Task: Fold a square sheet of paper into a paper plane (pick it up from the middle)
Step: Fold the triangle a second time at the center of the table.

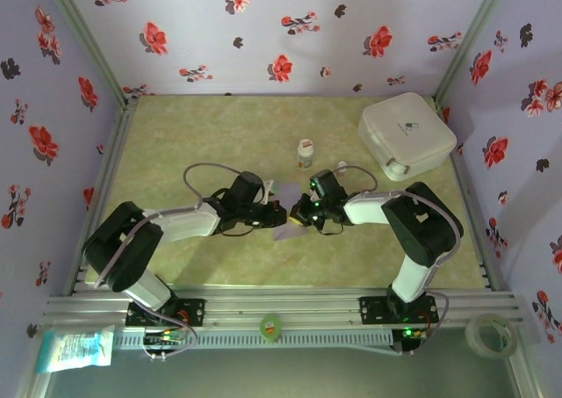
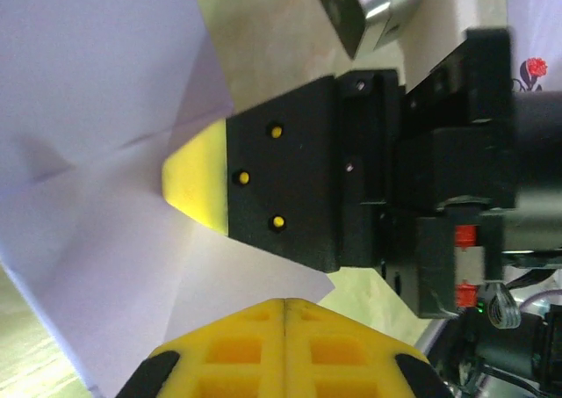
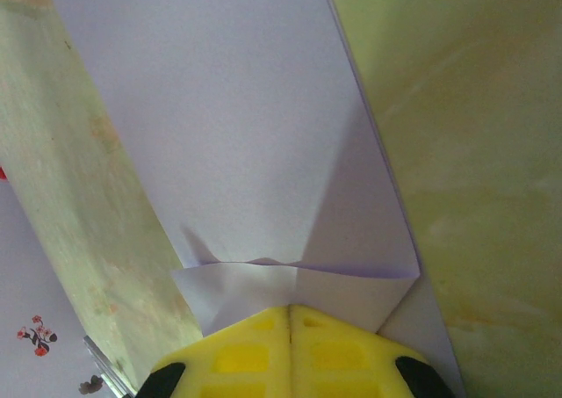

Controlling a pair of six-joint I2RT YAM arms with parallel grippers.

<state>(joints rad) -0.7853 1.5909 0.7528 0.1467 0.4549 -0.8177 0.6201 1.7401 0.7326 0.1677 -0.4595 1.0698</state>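
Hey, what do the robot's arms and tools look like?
The left arm and right arm are white shells with black joints and looping grey cables. The left tool and right tool have black bodies and yellow fingers moulded with square pockets.

The table [image 1: 193, 126] lies open at upper left, left and along the bottom. The box [image 1: 406, 136] blocks the upper right. A bottle [image 1: 305, 154] stands just above centre, near the left gripper [image 1: 279, 212] and right gripper [image 1: 299, 212], only the right one pinching the paper [image 1: 286, 192].

White-black arms [image 1: 189, 222], yellow pincer fingertips [image 2: 198, 183]
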